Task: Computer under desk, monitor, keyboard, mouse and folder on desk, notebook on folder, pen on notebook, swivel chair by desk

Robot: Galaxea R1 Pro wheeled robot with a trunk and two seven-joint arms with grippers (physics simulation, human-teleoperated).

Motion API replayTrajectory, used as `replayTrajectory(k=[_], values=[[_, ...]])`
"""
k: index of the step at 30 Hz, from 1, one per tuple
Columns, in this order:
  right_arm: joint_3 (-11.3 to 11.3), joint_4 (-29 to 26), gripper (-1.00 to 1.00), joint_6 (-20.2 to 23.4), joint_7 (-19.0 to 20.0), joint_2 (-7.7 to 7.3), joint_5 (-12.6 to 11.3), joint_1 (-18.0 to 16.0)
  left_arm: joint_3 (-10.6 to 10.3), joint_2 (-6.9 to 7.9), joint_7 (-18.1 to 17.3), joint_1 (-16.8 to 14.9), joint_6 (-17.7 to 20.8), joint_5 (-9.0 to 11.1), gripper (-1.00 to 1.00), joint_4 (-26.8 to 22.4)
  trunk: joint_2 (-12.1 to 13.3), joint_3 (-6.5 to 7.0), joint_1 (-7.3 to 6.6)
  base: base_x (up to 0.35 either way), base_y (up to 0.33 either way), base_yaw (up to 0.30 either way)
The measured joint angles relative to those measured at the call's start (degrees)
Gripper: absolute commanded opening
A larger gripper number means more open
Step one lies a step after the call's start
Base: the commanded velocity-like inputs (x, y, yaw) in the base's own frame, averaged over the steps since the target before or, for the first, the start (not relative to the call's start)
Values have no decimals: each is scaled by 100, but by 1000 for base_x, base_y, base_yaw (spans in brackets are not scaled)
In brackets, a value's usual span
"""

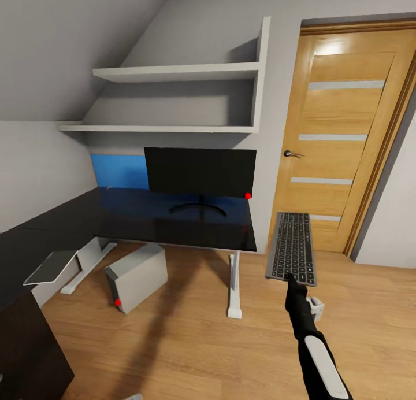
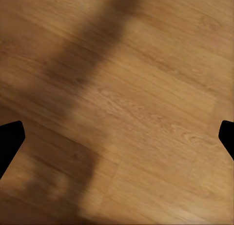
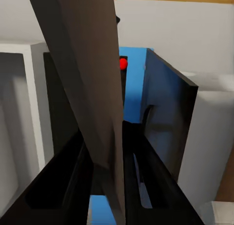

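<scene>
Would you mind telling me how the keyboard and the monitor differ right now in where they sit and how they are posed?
The monitor stands upright on the desk; the keyboard is held in the air by the right gripper, beside the desk's edge. The monitor faces the room; the keyboard's keys face up. Both are dark.

- Head view: high, looking down across the desk [image 1: 173,226].
- Left wrist: close above the plank floor [image 2: 126,108].
- Right wrist: along the keyboard [image 3: 83,88] toward the monitor [image 3: 168,117]; both shared with head.
</scene>
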Motion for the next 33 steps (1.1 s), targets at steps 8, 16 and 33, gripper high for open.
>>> replayTrajectory(k=[8, 16, 33], values=[[104, -22, -100, -31, 21, 25, -2, 0, 0, -13, 0, -1, -2, -4, 100, 17, 0, 0, 0, 0, 0, 0], [99, -34, -100, -45, 73, 36, -30, -1, 5, -13, 0, -1, -2, -9, 100, 17, 0, 1, 0, 0, 0, 0], [91, -97, -100, -60, 334, 51, -31, 0, -2, -13, 0, 3, -2, -13, 100, 17, -1, 0, -3, 172, 1, 0]])
